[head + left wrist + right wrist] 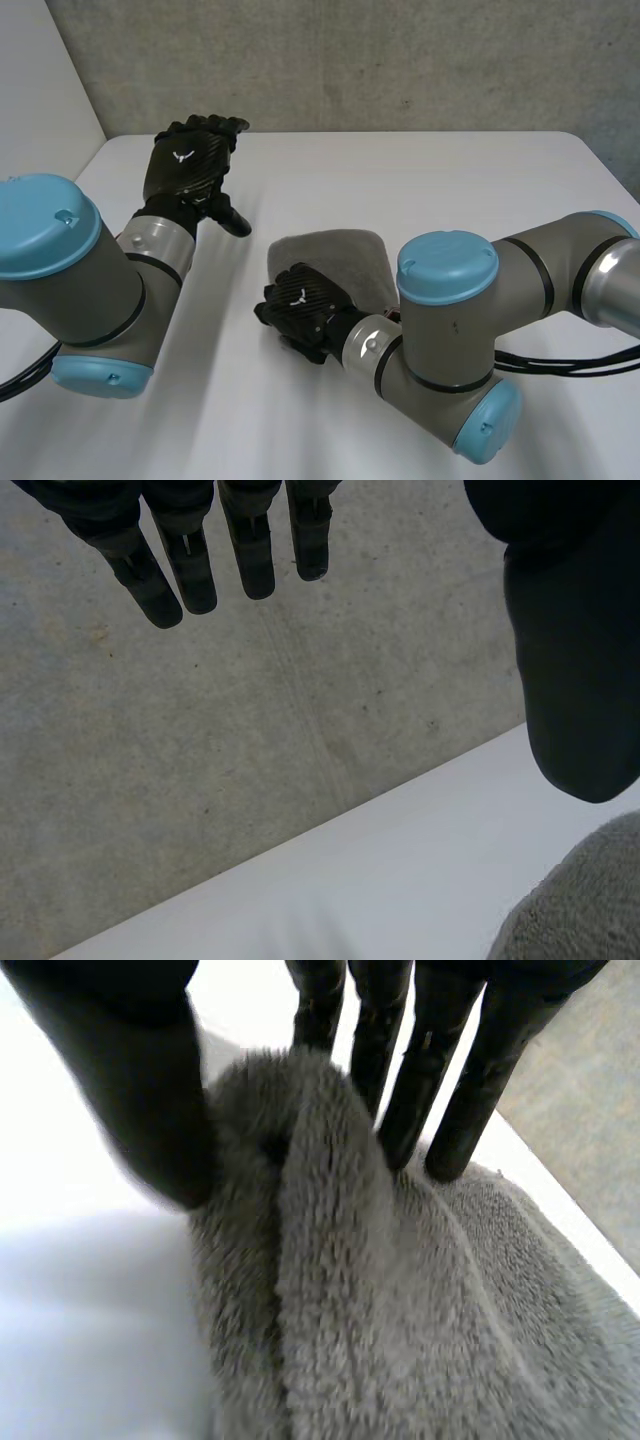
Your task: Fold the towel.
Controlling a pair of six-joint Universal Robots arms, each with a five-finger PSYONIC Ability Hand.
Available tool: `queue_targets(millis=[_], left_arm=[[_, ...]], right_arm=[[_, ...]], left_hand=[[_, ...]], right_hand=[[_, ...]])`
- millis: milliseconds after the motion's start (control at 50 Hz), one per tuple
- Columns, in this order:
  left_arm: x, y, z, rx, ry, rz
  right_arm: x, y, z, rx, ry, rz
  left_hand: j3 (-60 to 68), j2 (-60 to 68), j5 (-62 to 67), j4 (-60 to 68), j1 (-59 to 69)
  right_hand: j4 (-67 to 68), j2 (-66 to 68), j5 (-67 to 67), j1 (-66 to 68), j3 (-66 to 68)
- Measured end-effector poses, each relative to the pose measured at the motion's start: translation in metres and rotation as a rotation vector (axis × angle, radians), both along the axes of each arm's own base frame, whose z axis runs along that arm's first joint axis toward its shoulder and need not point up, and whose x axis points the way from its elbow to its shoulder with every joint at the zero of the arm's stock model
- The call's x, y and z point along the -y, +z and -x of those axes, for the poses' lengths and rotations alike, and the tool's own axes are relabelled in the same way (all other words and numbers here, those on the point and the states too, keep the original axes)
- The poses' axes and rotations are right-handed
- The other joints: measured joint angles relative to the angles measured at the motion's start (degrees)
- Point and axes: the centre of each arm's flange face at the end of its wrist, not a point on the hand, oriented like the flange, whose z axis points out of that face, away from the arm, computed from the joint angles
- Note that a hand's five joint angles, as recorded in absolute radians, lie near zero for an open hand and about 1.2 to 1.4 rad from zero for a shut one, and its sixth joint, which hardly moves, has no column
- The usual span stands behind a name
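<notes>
Fingers (440, 1070) of the right hand (150, 1090) are curled down onto the towel (400, 1310). The thumb presses in from the opposite side. A raised ridge of grey pile is pinched between thumb and fingers.

In the head view the right hand (300, 305) sits at the towel's (340, 260) near edge, at the corner toward the left arm (60, 280). Its knuckles are up and its palm is over the cloth. The right arm (450, 310) covers the towel's opposite near corner. The towel is a compact, roughly rectangular shape with rounded far corners, lying on the table (450, 190).

The left hand (188, 160) is well apart from the towel, beyond its far corner on the left arm's side. It is raised off the table and holds nothing. In its wrist view the left hand (190, 560) has straight fingers, slightly spread, with the thumb set wide from them. A part of the towel (580, 900) shows beyond the thumb tip, not touching it. The table (380, 880) edge and a grey wall (200, 730) lie past the fingers.
</notes>
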Motion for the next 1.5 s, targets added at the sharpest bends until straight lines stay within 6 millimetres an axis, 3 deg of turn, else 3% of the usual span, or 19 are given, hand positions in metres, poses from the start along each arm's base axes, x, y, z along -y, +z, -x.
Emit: queue_targets(millis=[40,80,260,400,540,680,780,860,940,1020,1080,1160,1240,1300,1380,1500], left_arm=[[0.0,0.0,0.0,-0.001,0.0,0.0],[0.0,-0.001,0.0,-0.001,-0.001,-0.001],[-0.001,-0.006,0.002,0.005,-0.008,-0.013],[-0.005,-0.016,0.005,0.018,-0.02,-0.039],[-0.021,-0.049,0.022,0.064,-0.083,-0.116],[-0.035,-0.095,0.037,0.138,-0.136,-0.212],[-0.037,-0.114,0.042,0.168,-0.151,-0.251],[-0.038,-0.118,0.044,0.176,-0.156,-0.263],[-0.039,-0.107,0.046,0.167,-0.158,-0.251],[-0.039,-0.083,0.045,0.141,-0.155,-0.212],[-0.039,-0.052,0.04,0.105,-0.145,-0.157],[-0.038,0.005,0.023,0.043,-0.106,-0.057],[-0.034,0.051,-0.004,0.004,-0.039,0.015],[-0.032,0.073,-0.023,-0.003,0.011,0.033],[-0.034,0.083,-0.039,0.007,0.048,0.016],[-0.038,0.081,-0.047,0.028,0.068,-0.029]], right_arm=[[0.004,0.004,0.004,0.004,-0.034,0.002],[0.007,0.011,0.008,0.017,-0.06,0.009],[0.02,0.052,0.034,0.157,-0.191,-0.009],[0.034,0.059,0.055,0.232,-0.312,-0.1],[0.055,0.047,0.072,0.255,-0.415,-0.183],[0.073,0.006,0.074,0.195,-0.461,-0.258],[0.078,-0.015,0.073,0.16,-0.471,-0.287],[0.081,-0.021,0.073,0.151,-0.473,-0.292],[0.082,-0.009,0.073,0.172,-0.473,-0.266],[0.084,0.018,0.076,0.217,-0.482,-0.211],[0.086,0.05,0.084,0.274,-0.515,-0.14],[0.087,0.103,0.101,0.373,-0.602,-0.011],[0.085,0.137,0.116,0.437,-0.684,0.077],[0.085,0.153,0.127,0.463,-0.739,0.119],[0.084,0.162,0.137,0.465,-0.785,0.137],[0.083,0.164,0.143,0.439,-0.815,0.123]], left_hand=[[0.0,0.0,-0.02,0.0,0.0],[0.0,0.0,0.0,0.0,0.0],[0.0,0.0,-0.02,0.0,0.0],[-0.08,0.0,-0.06,0.0,-0.02],[-0.37,-0.01,-0.42,0.0,-0.13],[-0.49,-0.01,-0.43,0.0,-0.22],[-0.5,-0.01,-0.43,0.0,-0.22],[-0.5,-0.01,-0.43,0.0,-0.22],[-0.5,-0.01,-0.43,0.0,-0.22],[-0.5,-0.01,-0.43,0.0,-0.23],[-0.5,-0.01,-0.43,0.0,-0.22],[-0.55,-0.01,-0.49,0.0,-0.23],[-0.63,-0.02,-0.62,0.0,-0.3],[-0.7,-0.01,-0.63,0.0,-0.31],[-0.81,-0.01,-0.7,0.0,-0.38],[-0.81,-0.01,-0.85,0.0,-0.39]], right_hand=[[-10.6,-9.62,-11.11,-9.42,-9.65],[-13.39,-11.81,-14.07,-11.83,-12.34],[-14.59,-12.0,-15.62,-12.47,-13.23],[-14.58,-13.85,-16.91,-13.88,-14.88],[-14.58,-22.71,-25.79,-23.25,-23.28],[-14.58,-22.99,-26.22,-23.81,-23.61],[-14.58,-22.99,-26.22,-23.81,-23.61],[-14.58,-22.99,-26.34,-23.91,-23.61],[-14.58,-22.99,-26.78,-24.03,-23.61],[-14.58,-22.99,-26.78,-24.07,-23.61],[-14.58,-22.99,-26.78,-24.08,-23.61],[-14.58,-22.99,-26.78,-24.08,-23.61],[-14.58,-22.99,-26.78,-24.08,-23.61],[-14.58,-22.99,-26.78,-24.09,-23.61],[-14.58,-22.99,-26.79,-24.09,-23.61],[-14.58,-22.99,-26.78,-24.09,-23.61]])
